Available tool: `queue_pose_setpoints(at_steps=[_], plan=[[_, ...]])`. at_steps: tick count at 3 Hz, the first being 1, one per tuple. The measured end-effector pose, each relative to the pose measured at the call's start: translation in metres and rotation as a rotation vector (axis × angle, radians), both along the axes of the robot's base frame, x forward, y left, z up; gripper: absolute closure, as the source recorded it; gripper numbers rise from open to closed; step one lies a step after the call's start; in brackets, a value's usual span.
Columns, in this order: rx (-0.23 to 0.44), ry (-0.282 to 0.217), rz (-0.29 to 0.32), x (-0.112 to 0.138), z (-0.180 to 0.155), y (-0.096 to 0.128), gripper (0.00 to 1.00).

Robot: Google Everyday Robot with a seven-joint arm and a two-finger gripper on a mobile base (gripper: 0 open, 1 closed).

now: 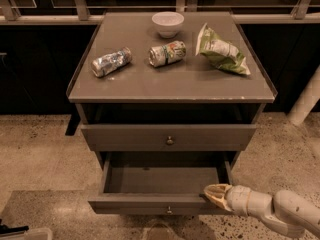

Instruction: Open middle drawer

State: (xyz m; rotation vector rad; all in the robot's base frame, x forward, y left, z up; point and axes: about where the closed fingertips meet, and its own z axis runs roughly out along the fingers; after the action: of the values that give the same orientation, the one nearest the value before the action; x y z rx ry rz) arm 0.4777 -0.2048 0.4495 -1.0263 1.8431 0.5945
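The middle drawer (145,203) is the pulled-out one, grey-brown with a small round metal knob (169,211) at the centre of its front. It stands well out of the cabinet and its inside looks bare. My gripper (215,194) is at the right end of the drawer's front rim, touching its top edge, with the pale arm (280,211) coming in from the lower right. The drawer above (125,136), with its own knob (170,140), stands slightly forward. The lowest drawer is out of view.
On the cabinet top (200,84) are a white bowl (167,23), two crushed cans (111,61) (167,53) and a green chip bag (221,50). A white post (307,104) stands at the right. A railing runs behind. Speckled floor (40,154) surrounds the cabinet.
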Motion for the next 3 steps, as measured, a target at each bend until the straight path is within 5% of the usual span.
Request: queue_pose_setpoints(at_steps=[1, 3], plan=[[0.084, -0.073, -0.142, 0.0170, 0.0072, -0.0209, 1.00], [0.092, -0.076, -0.144, 0.0163, 0.0090, -0.0195, 0.58]])
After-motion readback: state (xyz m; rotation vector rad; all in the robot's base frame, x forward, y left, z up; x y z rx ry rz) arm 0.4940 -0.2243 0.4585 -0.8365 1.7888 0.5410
